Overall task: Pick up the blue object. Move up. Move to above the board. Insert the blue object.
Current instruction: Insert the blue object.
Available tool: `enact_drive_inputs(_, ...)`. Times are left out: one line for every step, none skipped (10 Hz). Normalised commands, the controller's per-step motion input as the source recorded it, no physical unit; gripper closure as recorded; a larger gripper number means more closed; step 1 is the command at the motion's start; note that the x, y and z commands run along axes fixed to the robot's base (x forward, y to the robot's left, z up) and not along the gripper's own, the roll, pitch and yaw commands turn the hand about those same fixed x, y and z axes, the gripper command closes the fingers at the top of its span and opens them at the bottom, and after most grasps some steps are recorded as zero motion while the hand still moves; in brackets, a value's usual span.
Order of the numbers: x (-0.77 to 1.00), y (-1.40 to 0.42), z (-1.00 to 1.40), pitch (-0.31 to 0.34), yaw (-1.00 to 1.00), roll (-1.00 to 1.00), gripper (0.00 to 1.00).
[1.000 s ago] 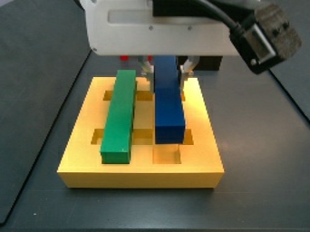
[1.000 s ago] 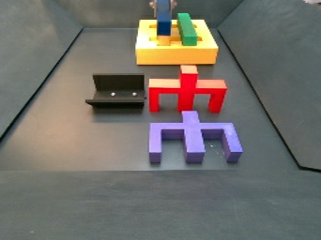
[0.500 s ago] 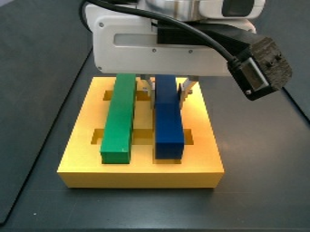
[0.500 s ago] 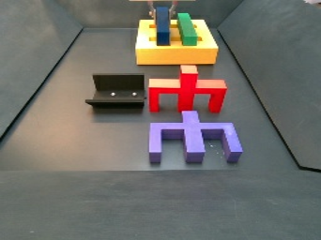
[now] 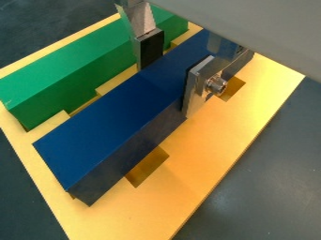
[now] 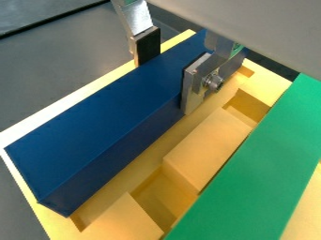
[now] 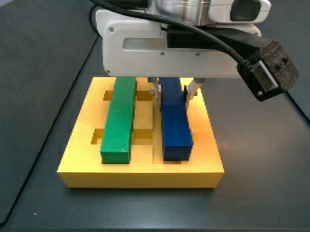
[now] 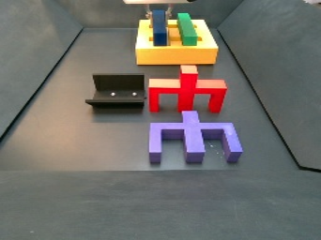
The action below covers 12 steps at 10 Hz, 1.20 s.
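Observation:
The dark blue object (image 7: 177, 122) is held over a long groove of the yellow board (image 7: 140, 172), parallel to the green bar (image 7: 118, 118) in the neighbouring groove. My gripper (image 7: 176, 89) hangs over the bar's far end, its fingers down either side of it. In both wrist views the blue object (image 5: 113, 131) (image 6: 100, 141) runs between the silver plates of the gripper (image 5: 172, 73) (image 6: 170, 67), and the pads press its sides. In a side view the board (image 8: 175, 54) sits at the far end of the floor, with the gripper (image 8: 162, 16) above it.
A red branched block (image 8: 189, 91) and a purple branched block (image 8: 192, 138) lie on the floor in front of the board. The fixture (image 8: 115, 91) stands to the left of the red block. Dark walls enclose the floor.
My gripper has come down with the blue object. The bar was tilted and raised above the board; now it is lower but still out of the groove.

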Motion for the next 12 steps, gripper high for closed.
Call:
enact_drive_inputs(-0.03,-0.02,0.00,0.061,0.00,0.17,1.00)
enact_drive_inputs(-0.01,-0.02,0.00,0.057,0.00,0.15,1.00)
enact_drive_inputs(0.00,-0.07,-0.01,0.044,0.00,0.14,1.00)
enact_drive_inputs(0.00,-0.05,-0.04,0.047,0.00,0.14,1.00)
enact_drive_inputs(-0.13,-0.01,-0.03,0.036,0.00,0.14,1.00)
enact_drive_inputs(-0.21,-0.03,0.00,0.027,0.00,0.15,1.00)
enact_drive_inputs(-0.15,-0.05,-0.01,0.034,-0.02,0.16,1.00)
enact_drive_inputs(-0.10,-0.08,-0.01,0.039,-0.04,0.16,1.00)
enact_drive_inputs(0.00,-0.13,0.00,0.044,-0.03,0.13,1.00)
enact_drive_inputs(0.01,-0.14,-0.07,0.064,-0.07,0.15,1.00)
enact_drive_inputs(0.02,-0.15,-0.05,0.074,-0.08,0.16,1.00)
enact_drive_inputs(0.10,-0.08,-0.17,0.079,-0.03,0.20,1.00)
